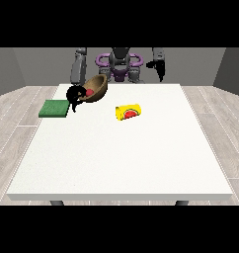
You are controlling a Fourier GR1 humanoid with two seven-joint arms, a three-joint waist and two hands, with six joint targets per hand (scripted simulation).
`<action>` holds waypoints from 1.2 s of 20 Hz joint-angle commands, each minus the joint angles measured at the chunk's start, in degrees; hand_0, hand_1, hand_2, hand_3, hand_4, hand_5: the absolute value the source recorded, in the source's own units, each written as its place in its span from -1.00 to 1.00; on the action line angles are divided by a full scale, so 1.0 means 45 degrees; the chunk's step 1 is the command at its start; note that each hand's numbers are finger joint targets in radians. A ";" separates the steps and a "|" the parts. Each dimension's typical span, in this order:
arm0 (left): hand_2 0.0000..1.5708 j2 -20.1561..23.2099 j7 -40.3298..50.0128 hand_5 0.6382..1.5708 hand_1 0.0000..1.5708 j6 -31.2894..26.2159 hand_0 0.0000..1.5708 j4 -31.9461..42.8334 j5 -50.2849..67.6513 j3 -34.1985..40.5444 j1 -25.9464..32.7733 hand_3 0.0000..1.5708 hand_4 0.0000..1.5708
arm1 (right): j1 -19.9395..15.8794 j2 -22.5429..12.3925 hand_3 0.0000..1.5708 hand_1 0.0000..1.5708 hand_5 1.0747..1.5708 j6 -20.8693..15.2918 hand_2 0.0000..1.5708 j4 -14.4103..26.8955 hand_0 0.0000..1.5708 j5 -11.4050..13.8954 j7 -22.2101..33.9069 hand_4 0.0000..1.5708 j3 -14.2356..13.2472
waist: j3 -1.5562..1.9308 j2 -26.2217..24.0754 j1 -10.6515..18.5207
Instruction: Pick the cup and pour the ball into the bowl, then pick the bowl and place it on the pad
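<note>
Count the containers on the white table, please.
2: a brown wooden bowl, tilted, held by the hand at the view's left; a yellow cup lying on its side mid-table.

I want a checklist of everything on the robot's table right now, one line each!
Surface: large white table, mostly bare.
Job's things: brown wooden bowl tilted, held up, red ball inside; yellow cup lying on its side mid-table; green square pad at the table's edge at the view's left, nothing on it.
Clutter: nothing seen.
Hands: hand at the view's left grips the bowl's rim; hand at the view's right hangs by the robot's side, holding nothing.
Cables: nothing seen.
Surroundings: grey plank floor, grey walls.
</note>
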 commanded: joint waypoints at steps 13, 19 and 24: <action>-1.00 0.0112 0.1374 0.52 -1.00 -0.0412 -1.00 0.0140 0.0524 0.0626 0.0445 -1.00 0.48 | -0.0821 -0.4356 0.65 1.00 0.71 0.0235 1.00 -0.0339 1.00 -0.0552 0.5494 0.23 -0.0410 | 0.0214 -0.1524 -0.1111; -1.00 -0.0831 -0.0339 0.52 -1.00 0.0805 -1.00 0.0837 -0.0237 -0.0210 0.0099 -1.00 0.50 | -0.1732 -0.5078 0.79 1.00 0.66 0.0504 1.00 0.0198 1.00 -0.1156 0.5139 0.23 -0.1070 | 0.0214 -0.0138 -0.0817; -1.00 -0.0625 -0.1168 0.51 -1.00 0.0431 -1.00 0.1018 -0.0473 0.0185 0.0065 -1.00 0.50 | -0.1579 -0.6095 0.11 1.00 0.72 0.1830 1.00 0.1134 1.00 -0.1755 0.4492 0.21 -0.1783 | 0.0217 0.0727 -0.0655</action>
